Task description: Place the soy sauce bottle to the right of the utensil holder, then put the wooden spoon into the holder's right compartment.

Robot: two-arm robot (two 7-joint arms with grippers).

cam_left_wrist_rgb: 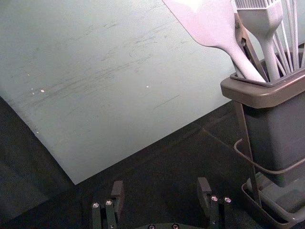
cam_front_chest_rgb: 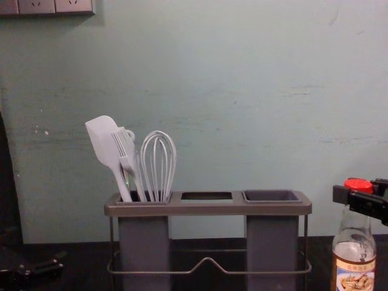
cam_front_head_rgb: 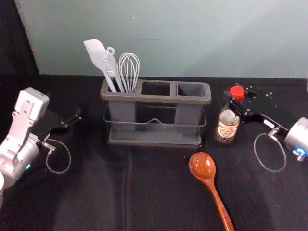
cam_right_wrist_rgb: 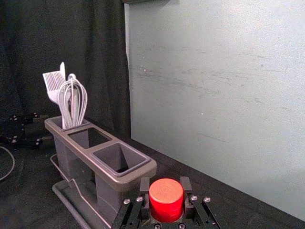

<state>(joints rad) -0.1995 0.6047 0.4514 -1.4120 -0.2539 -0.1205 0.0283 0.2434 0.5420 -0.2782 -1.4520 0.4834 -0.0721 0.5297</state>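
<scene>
Glossy red-brown wooden spoon (cam_front_head_rgb: 202,165) near, clear glass soy sauce bottle (cam_front_head_rgb: 227,126) held upright at the right.
The spoon lies on the black-covered surface (cam_front_head_rgb: 96,192), bowl pointing far, handle towards me. My left tool (cam_left_wrist_rgb: 160,188) is at the left, spread and empty. My right tool (cam_right_wrist_rgb: 165,191) grasps the bottle around its red-capped top, I judge to steady it just right of the grey rectangular utensil holder (cam_front_head_rgb: 156,99); I can't tell whether its base bears weight. Farther, pale utensils (cam_front_head_rgb: 129,72) occupy the left compartment, leaving the right compartment (cam_front_head_rgb: 191,89) free for the spoon.
</scene>
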